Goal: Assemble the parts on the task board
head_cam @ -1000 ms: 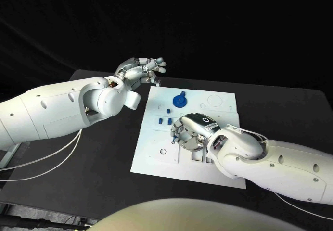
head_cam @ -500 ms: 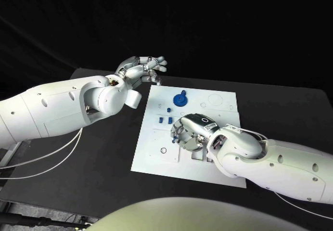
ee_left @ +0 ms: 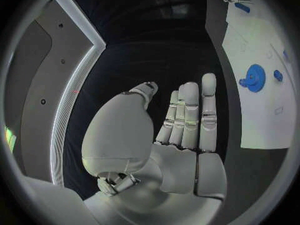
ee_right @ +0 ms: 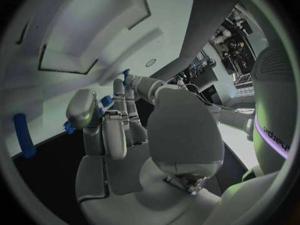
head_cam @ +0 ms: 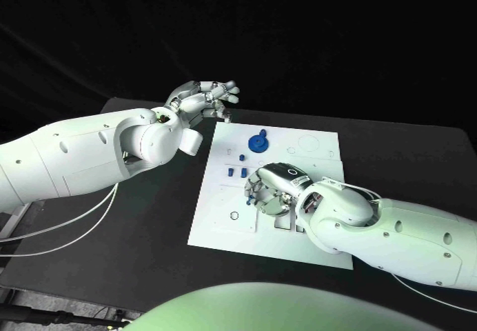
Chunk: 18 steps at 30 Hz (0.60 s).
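The white task board point(head_cam: 313, 148) lies mid-table. A round blue part point(head_cam: 258, 143) sits near its far edge, and small blue parts point(head_cam: 236, 172) stand along its left side. My right hand point(head_cam: 273, 192) is low over the board's middle, fingers bent down beside a small blue part point(ee_right: 69, 128). A thumb and a curled finger sit close to another blue piece point(ee_right: 106, 101), but the grip is hidden. A blue bar point(ee_right: 24, 141) lies further off. My left hand point(head_cam: 206, 100) hovers off the board's far left corner, fingers point(ee_left: 189, 115) partly curled, holding nothing. The round blue part point(ee_left: 254, 77) lies well away from it.
Black table point(head_cam: 139, 227) surrounds the board on all sides. My left arm point(head_cam: 89, 155) spans the table's left side and my right arm point(head_cam: 398, 234) covers the board's near right corner. White cables point(head_cam: 60, 231) hang under the left arm.
My right hand has shifted only very slightly over the board's middle. The left hand has stayed in place.
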Each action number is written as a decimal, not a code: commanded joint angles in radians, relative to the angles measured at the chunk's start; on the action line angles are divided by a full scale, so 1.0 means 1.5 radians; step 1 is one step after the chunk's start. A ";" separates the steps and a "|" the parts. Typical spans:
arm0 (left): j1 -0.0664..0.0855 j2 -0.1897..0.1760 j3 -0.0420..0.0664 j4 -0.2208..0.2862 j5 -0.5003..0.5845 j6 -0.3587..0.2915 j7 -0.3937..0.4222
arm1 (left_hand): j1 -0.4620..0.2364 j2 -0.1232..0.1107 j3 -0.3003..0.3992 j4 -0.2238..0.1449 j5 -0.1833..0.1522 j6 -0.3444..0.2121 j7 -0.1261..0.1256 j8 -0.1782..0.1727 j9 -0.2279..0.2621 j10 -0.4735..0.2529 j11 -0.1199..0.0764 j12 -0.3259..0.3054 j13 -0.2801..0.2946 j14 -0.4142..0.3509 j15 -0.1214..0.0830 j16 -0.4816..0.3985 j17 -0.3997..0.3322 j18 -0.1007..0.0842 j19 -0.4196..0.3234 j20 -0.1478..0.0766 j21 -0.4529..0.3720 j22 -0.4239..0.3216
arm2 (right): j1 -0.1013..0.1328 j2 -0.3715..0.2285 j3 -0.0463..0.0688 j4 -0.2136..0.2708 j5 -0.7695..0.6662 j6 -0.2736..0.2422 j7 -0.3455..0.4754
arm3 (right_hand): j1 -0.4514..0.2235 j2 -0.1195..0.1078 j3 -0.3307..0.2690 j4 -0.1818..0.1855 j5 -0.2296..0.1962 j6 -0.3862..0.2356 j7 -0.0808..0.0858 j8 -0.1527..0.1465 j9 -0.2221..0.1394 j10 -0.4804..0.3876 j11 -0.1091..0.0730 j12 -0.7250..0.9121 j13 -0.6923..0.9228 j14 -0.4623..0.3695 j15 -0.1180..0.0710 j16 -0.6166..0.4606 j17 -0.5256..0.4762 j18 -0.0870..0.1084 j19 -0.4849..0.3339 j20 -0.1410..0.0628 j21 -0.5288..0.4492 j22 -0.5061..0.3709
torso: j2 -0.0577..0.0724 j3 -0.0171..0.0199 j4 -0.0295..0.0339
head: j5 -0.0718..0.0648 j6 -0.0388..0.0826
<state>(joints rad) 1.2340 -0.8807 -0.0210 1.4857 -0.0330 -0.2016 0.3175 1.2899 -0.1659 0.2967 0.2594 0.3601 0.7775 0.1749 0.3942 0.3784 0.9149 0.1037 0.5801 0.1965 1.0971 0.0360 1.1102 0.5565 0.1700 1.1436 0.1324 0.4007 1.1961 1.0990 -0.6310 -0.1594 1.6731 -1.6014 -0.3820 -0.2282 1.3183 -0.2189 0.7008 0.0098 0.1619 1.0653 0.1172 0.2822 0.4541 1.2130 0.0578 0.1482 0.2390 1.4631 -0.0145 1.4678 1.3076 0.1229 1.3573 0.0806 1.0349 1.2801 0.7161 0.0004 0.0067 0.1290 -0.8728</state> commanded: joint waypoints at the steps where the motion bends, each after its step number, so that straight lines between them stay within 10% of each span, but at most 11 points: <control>1: 0.001 0.001 0.001 0.001 0.002 0.012 0.002 | 0.005 0.003 0.000 0.000 0.001 -0.005 -0.001 0.002 0.000 -0.005 0.002 0.000 -0.001 -0.002 0.000 -0.002 -0.001 0.005 0.003 0.003 -0.003 -0.001 | -0.003 0.002 -0.002 -0.002 -0.009 0.022 -0.005 | -0.008 0.000 -0.002 -0.001 0.002 0.000 0.002 0.004 0.001 0.003 0.000 -0.004 0.000 0.043 -0.002 0.003 0.034 -0.006 -0.004 0.003 -0.002 -0.001 | 0.000 -0.0004 0.0003 | 0.001 0.000; 18: 0.001 0.000 0.001 0.003 0.002 0.014 -0.002 | 0.005 0.003 0.000 0.001 -0.001 -0.005 -0.001 0.003 0.000 -0.006 0.002 0.000 -0.001 -0.003 0.000 -0.001 -0.001 0.005 0.004 0.004 -0.004 -0.001 | -0.004 0.003 -0.004 0.001 -0.007 0.043 0.000 | -0.019 -0.005 -0.010 -0.001 0.006 -0.004 0.002 0.001 0.003 0.001 0.002 -0.009 0.001 0.043 -0.001 0.004 0.036 -0.006 -0.003 0.004 0.000 0.002 | 0.000 -0.0006 -0.0003 | -0.001 0.000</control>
<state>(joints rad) 1.2341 -0.8821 -0.0210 1.4869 -0.0330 -0.1985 0.3129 1.2899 -0.1659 0.2967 0.2594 0.3601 0.7775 0.1749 0.3942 0.3784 0.9113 0.1074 0.5801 0.1966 1.0971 0.0359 1.1102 0.5556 0.1699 1.1473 0.1361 0.4008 1.1962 1.0968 -0.6258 -0.1623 1.6744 -1.6028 -0.3642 -0.2261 1.2960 -0.2249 0.6935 0.0082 0.1631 1.0641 0.1182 0.2817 0.4575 1.2129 0.0608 0.1380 0.2408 1.4631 -0.0145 1.4678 1.3075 0.1231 1.3536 0.0843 1.0349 1.2819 0.7158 -0.0010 0.0069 0.1272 -0.8728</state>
